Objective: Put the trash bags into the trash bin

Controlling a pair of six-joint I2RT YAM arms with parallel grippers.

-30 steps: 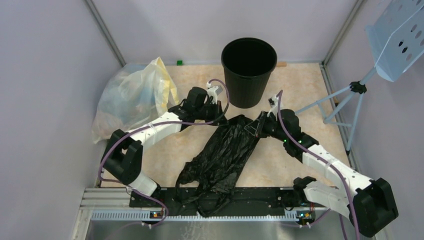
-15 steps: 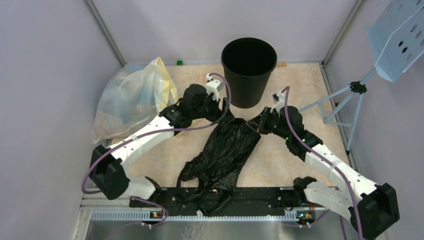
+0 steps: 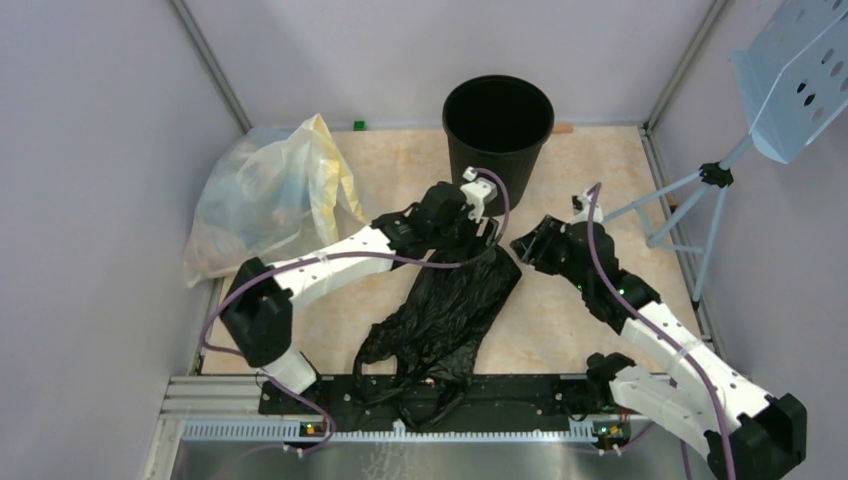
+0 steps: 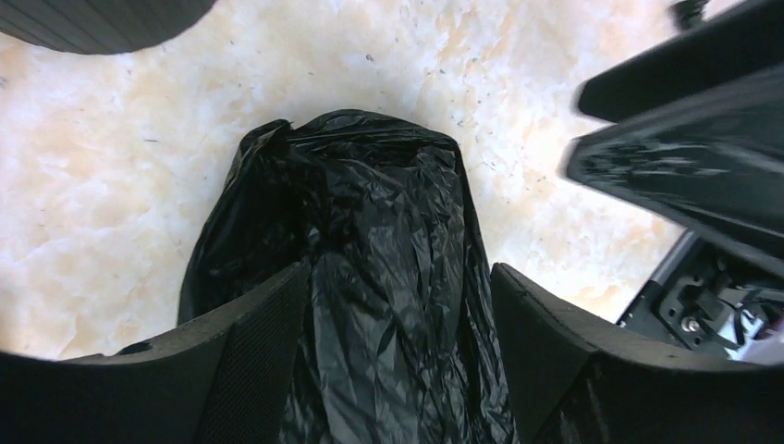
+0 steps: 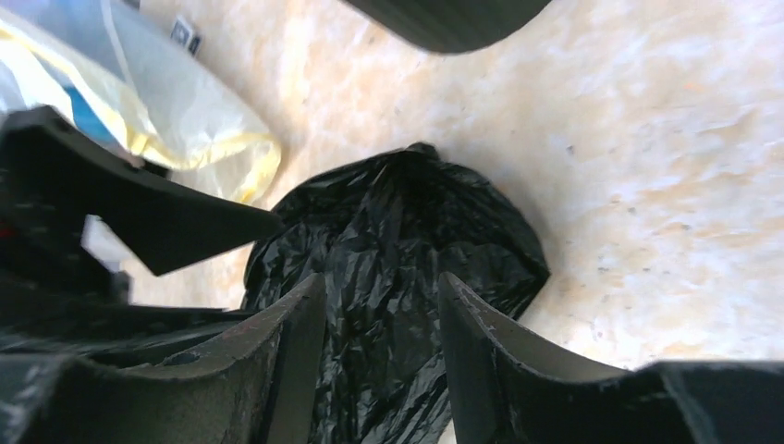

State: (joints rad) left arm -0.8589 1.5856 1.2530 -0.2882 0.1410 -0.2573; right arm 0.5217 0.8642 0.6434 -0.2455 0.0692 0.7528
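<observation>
Left arm has swung across to the right, so the left gripper (image 3: 480, 232) now hangs over the far end of the thin, crinkly, glossy black plastic bag (image 3: 450, 300). The right gripper (image 3: 525, 245) has backed off to that end's right corner.

The bag lies flat on the beige marbled tabletop (image 3: 600, 180). Its long axis runs diagonally from the black rail by the arm bases up and right toward the round black ribbed plastic bin (image 3: 495, 170). The far end stops just short of the bin's base, so it's not inside.

In the left wrist view the fingers (image 4: 268, 324) are spread wide with the bag (image 4: 370, 203) lying between them, not pinched. In the right wrist view the fingers (image 5: 467, 324) are parted more narrowly and the bag (image 5: 407, 213) shows through the gap, loose.

From above, the left gripper covers the bag's far edge. I can't make out the loop handles in the wrinkles. The near end is lost against the rail, and the bin's inside is just dark. The big translucent pale-yellow bag (image 3: 260, 200) sits off to the left.
</observation>
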